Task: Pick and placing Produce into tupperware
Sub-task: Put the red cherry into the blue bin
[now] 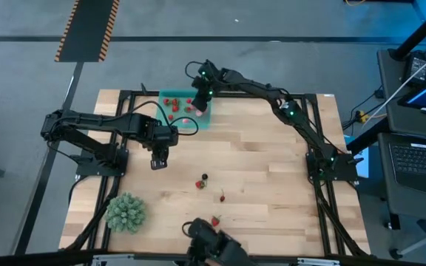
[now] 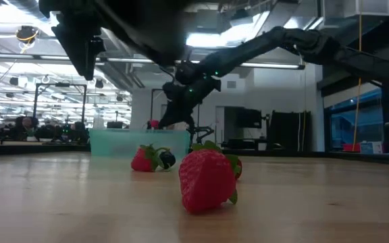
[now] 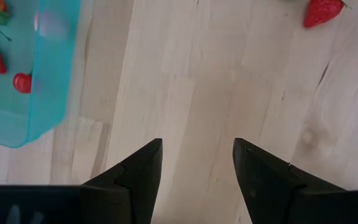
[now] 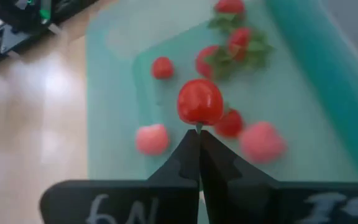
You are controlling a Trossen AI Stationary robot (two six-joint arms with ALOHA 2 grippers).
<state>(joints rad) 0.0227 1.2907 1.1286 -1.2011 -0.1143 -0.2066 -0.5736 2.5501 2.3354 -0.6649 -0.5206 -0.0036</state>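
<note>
The teal tupperware (image 1: 170,97) stands at the table's far side with several red fruits (image 4: 229,43) lying in it. My right gripper (image 4: 199,132) hangs over it, shut, with a round red fruit (image 4: 199,101) at its tips. My left gripper (image 3: 197,146) is open above bare wood just near-left of the tupperware (image 3: 42,74), holding nothing. More produce lies mid-table: a red fruit (image 1: 200,184) beside a dark one (image 1: 205,176), another (image 1: 222,196), and a strawberry (image 2: 206,179) near the front edge. My right gripper pinches the round red fruit by a thin stem (image 4: 199,127) at the very tips of its shut fingers (image 4: 188,149). It slants down from the table's right side. The fruit sits just past the tips, clear above the tupperware's floor (image 4: 166,87).
A large spiky green ball (image 1: 126,212) sits at the near left corner. A dark device (image 1: 213,240) stands at the near edge. Black frame rails (image 1: 124,94) run around the table. Bare wood lies to the right of the loose fruit.
</note>
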